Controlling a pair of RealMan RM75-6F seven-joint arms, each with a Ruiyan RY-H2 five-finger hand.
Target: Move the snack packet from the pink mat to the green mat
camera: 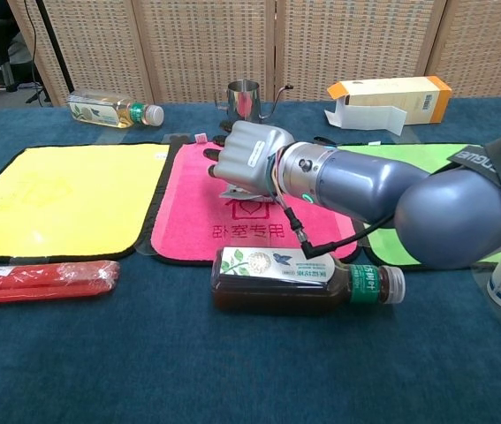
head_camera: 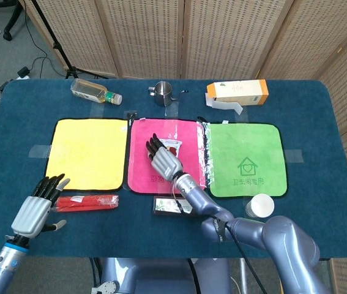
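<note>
The snack packet (head_camera: 172, 147), white with a red print, lies on the upper middle of the pink mat (head_camera: 141, 131). My right hand (head_camera: 163, 160) hovers low over that mat with its fingers stretched out. Its fingertips (head_camera: 155, 144) are right beside the packet's left edge; whether they touch it I cannot tell. In the chest view the right hand (camera: 248, 157) covers most of the packet, and only a pale edge (camera: 232, 190) shows below it. The green mat (head_camera: 243, 159) lies bare to the right. My left hand (head_camera: 35, 209) hovers open near the table's front left.
A dark tea bottle (head_camera: 172, 206) lies just in front of the pink mat, under my right forearm. A paper cup (head_camera: 260, 206) stands at the front right. A long red packet (head_camera: 87, 202) lies beside my left hand. A steel pitcher (head_camera: 163, 92), a carton (head_camera: 237, 93) and a bottle (head_camera: 95, 92) line the far side.
</note>
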